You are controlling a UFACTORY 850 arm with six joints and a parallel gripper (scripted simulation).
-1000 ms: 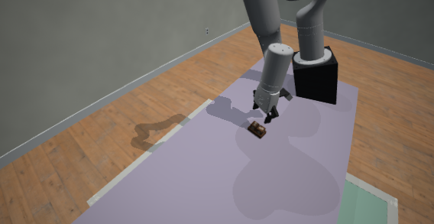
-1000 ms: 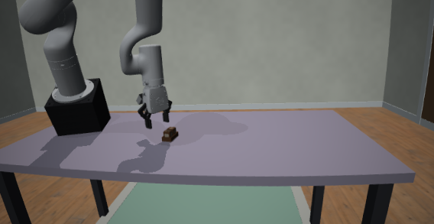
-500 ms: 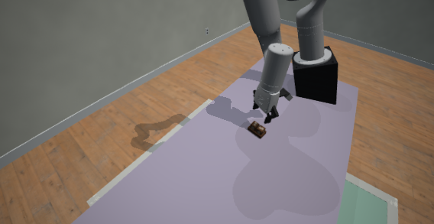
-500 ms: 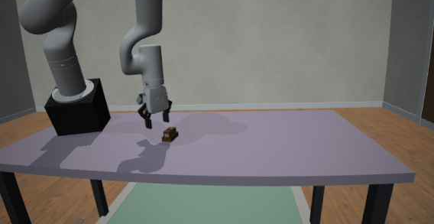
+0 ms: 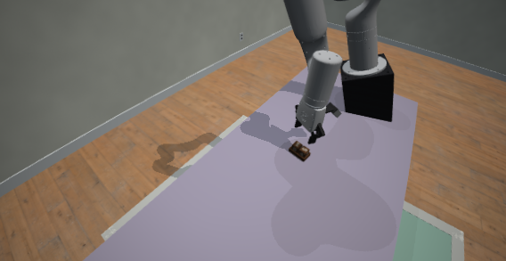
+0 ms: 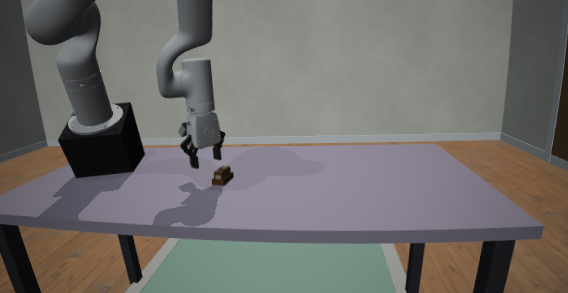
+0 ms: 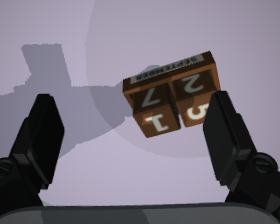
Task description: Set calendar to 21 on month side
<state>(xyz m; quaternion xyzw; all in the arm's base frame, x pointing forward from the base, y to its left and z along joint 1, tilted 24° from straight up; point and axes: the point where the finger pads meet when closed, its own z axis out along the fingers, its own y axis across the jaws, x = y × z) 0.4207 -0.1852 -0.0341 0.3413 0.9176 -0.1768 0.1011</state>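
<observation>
Seen through the wrist view from left to right, the black left finger [image 7: 38, 139] of the grey arm's black two-fingered gripper [image 7: 134, 139] is being held far out to one side, over bare lilac table top [image 7: 71, 3]. The fingers are being kept spread to their widest, and nothing is being held between them.

Beyond the gap, nearer the right finger [image 7: 225, 137] than the left, the small brown wooden calendar tray [image 7: 169, 71] is being shown resting on the table, turned at a slant to the fingers. Two brown wooden digit cubes are being carried in it side by side. On the left cube [image 7: 151, 108], white figures resembling a 7 and a 1 are being shown; on the right cube [image 7: 193, 99], a 2 and a curved digit that cannot be read with certainty. The right finger's tip is overlapping the tray's right end in this view; contact cannot be told.

In the exterior view, the gripper [image 6: 204, 158] is hanging just above and beside the tray [image 6: 222, 176], apart from it.
</observation>
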